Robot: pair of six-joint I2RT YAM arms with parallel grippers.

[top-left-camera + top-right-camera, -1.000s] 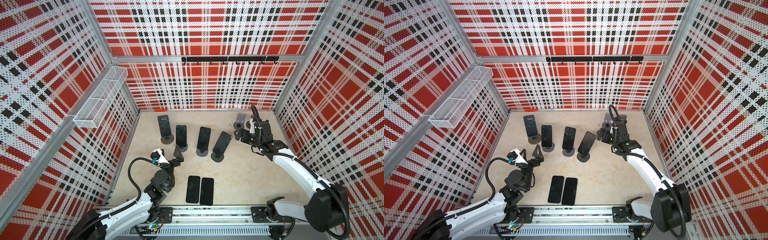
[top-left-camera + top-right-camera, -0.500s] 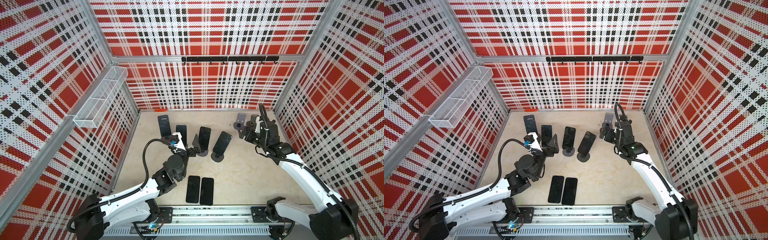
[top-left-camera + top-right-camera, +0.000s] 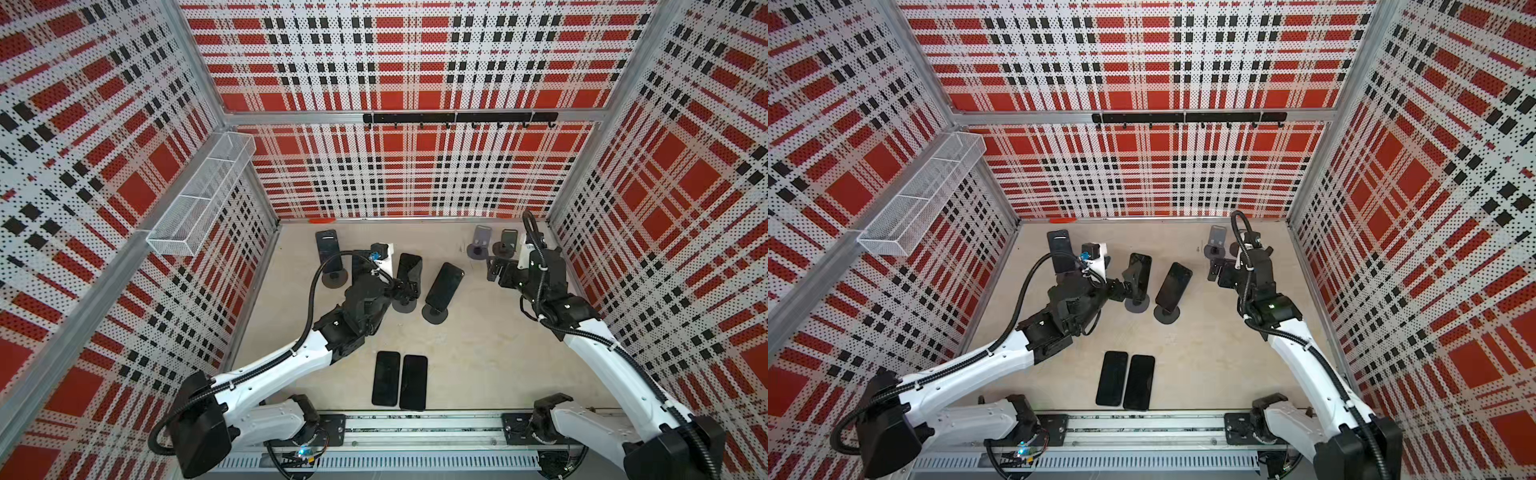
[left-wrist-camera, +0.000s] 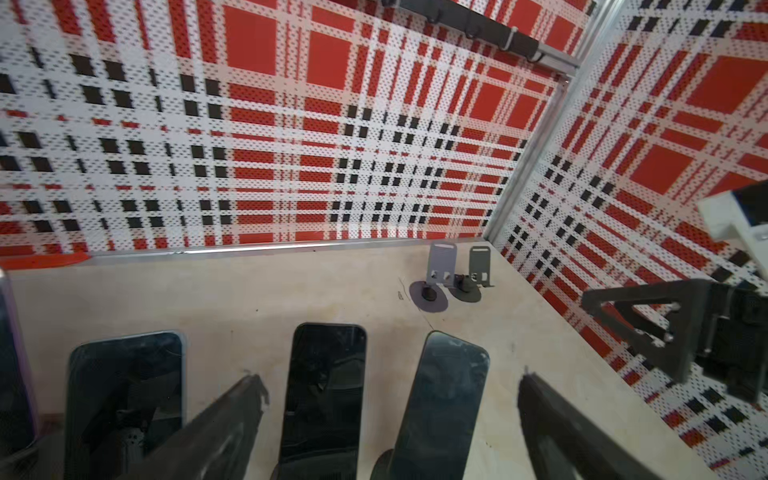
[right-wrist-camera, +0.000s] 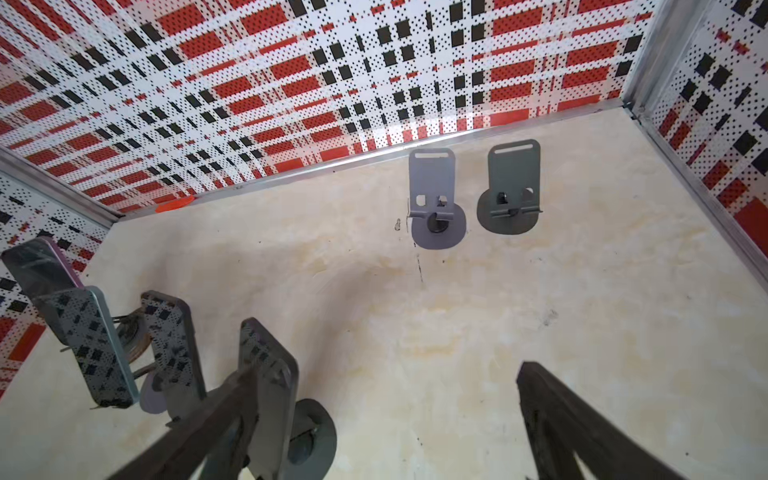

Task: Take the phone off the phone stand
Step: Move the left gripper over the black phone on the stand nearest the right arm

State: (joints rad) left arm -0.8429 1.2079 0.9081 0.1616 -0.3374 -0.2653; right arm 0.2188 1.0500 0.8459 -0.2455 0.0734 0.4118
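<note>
My left pincer point(image 4: 391, 380) spread, empty, at the phone point(image 4: 322, 395) leaning on its phone stand point(image 3: 1137, 306), middle of worktop point(image 3: 478, 353) | standing phones point(image 3: 444, 284) crowd both sides | my right pincer point(image 5: 386, 372) spread, empty, over bare worktop, right wall point(image 3: 665, 249) near | two empty stands point(image 5: 432, 183) by back wall point(image 3: 415, 187) | two flat phones point(image 3: 386, 378) near front edge

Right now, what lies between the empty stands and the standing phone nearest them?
Bare table, with my open right gripper above it, between phone and empty stands, shown in a top view.

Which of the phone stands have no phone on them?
The lighter grey stand and the darker grey stand beside it, in the back right corner. The other four stands each hold a phone.
</note>
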